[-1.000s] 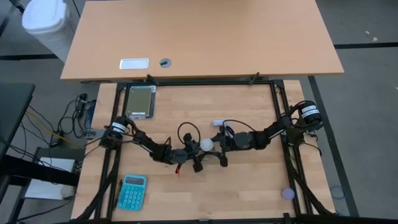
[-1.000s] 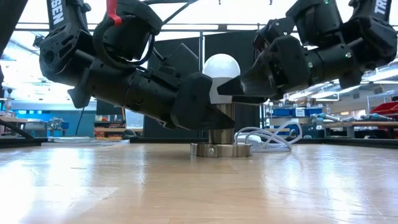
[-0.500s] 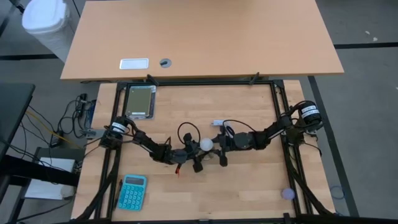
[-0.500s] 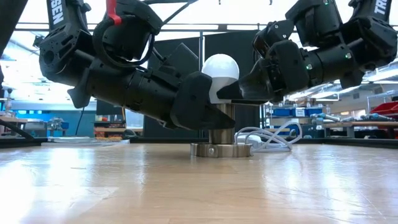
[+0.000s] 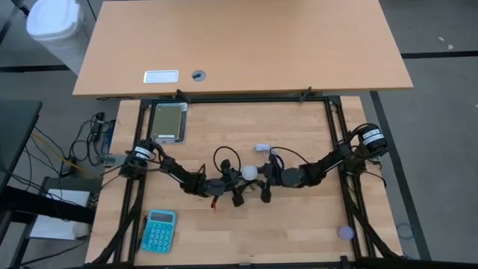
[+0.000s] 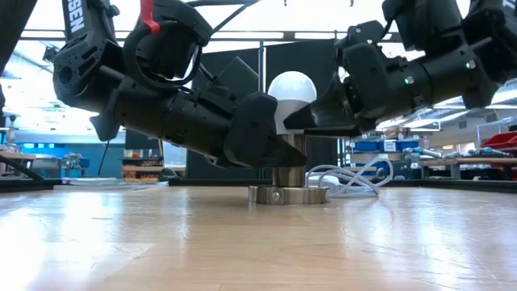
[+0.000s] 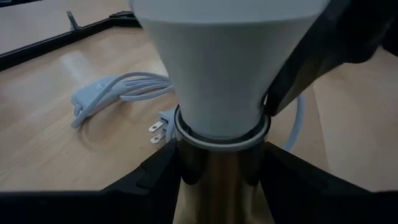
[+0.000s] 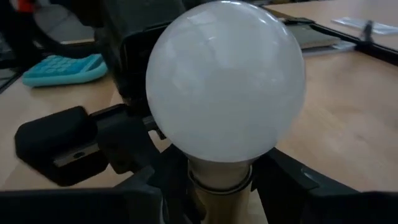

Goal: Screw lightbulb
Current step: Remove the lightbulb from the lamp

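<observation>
High view
- Lightbulb: a small white globe at the middle of the slatted table, between the two arms.
- Left gripper: reaches in from the left, its tip just left of and below the bulb.
- Right gripper: reaches in from the right, its tip against the bulb's right side.
- Calculator: teal, lower left of the frame, well apart from the bulb.
- Grey tray: upper left part of the table.

Low view
- Lightbulb: upright at centre frame, globe on top, seated in the metal socket that stands on the table.
- Left gripper: comes from the left of the frame, fingers around the socket's upright neck, clamped on it.
- Right gripper: comes from the upper right, fingers pinched shut on the bulb's tapered white part.
- White cord: coiled on the table just right of the socket.

Left wrist view
- Lightbulb: its white taper fills the upper middle of the frame and narrows into the socket below.
- Left fingers: dark, on either side of the metal neck, touching it.
- Cord: lies with its plug at left of frame.

Right wrist view
- Lightbulb: round frosted globe at centre frame.
- Right fingers: dark, close on both sides of the bulb's narrow base.
- Calculator: upper left of frame.
</observation>
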